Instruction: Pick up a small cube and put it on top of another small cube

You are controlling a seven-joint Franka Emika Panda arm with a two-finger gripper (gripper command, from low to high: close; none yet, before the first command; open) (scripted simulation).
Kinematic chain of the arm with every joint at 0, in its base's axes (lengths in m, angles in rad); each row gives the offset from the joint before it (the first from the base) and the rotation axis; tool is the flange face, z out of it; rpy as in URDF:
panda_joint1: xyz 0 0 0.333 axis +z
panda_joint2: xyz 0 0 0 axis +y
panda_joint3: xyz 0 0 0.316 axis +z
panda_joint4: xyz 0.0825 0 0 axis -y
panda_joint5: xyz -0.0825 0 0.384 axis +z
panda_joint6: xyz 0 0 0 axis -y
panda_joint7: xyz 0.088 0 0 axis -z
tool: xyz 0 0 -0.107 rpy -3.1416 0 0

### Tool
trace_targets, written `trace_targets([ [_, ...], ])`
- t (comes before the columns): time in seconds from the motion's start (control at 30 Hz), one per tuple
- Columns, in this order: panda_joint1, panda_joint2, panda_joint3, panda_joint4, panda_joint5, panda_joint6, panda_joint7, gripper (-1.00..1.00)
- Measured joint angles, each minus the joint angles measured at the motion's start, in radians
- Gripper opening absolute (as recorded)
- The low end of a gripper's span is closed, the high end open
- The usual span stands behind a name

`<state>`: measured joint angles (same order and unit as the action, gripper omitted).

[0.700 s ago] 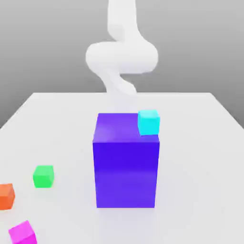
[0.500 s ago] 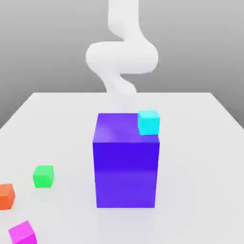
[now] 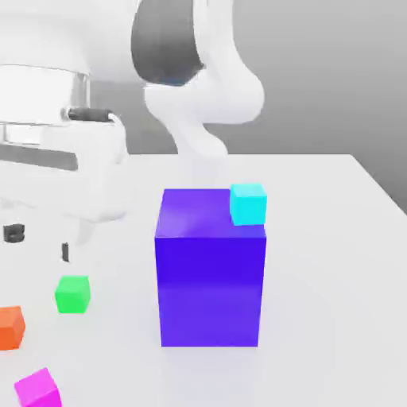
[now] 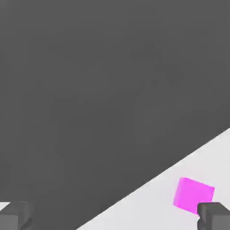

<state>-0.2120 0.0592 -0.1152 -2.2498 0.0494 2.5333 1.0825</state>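
The small magenta cube [image 3: 37, 389] lies on the white table at the front of the exterior view's left; in the hand view the same cube [image 4: 193, 193] sits close to one dark fingertip [image 4: 214, 215]. My gripper [image 3: 38, 242] hangs above the table on that side, over the small cubes. Its fingers stand wide apart in the hand view, so my gripper [image 4: 115, 218] is open and holds nothing. A green cube [image 3: 72, 293] and an orange cube [image 3: 10, 327] lie apart from each other just behind the magenta one.
A tall blue-purple block [image 3: 211, 270] stands in the middle of the table [image 3: 334, 262]. A small cyan cube [image 3: 248, 203] rests on its top at the right edge. The white arm [image 3: 203, 95] rises behind the block.
The hand has swung into the exterior view's left, where it now hangs over the small cubes. None of the cubes has moved.
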Motion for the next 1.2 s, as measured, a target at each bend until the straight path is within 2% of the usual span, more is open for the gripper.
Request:
trace_targets([
  [0.27,-0.057,0.293,-0.036,0.018,0.061,0.077,0.064,0.00],
  [0.43,-0.096,0.474,-0.005,0.051,0.102,0.192,0.052,0.00],
  [0.47,-0.100,0.493,-0.001,0.056,0.106,0.207,0.049,-1.00],
  [0.67,-0.102,0.503,0.002,0.058,0.108,0.215,0.048,-1.00],
  [0.83,-0.081,0.367,-0.027,0.026,0.074,0.111,0.071,-1.00],
  [1.2,-0.200,-0.007,-0.127,-0.352,-0.086,0.123,-0.254,-1.00],
])
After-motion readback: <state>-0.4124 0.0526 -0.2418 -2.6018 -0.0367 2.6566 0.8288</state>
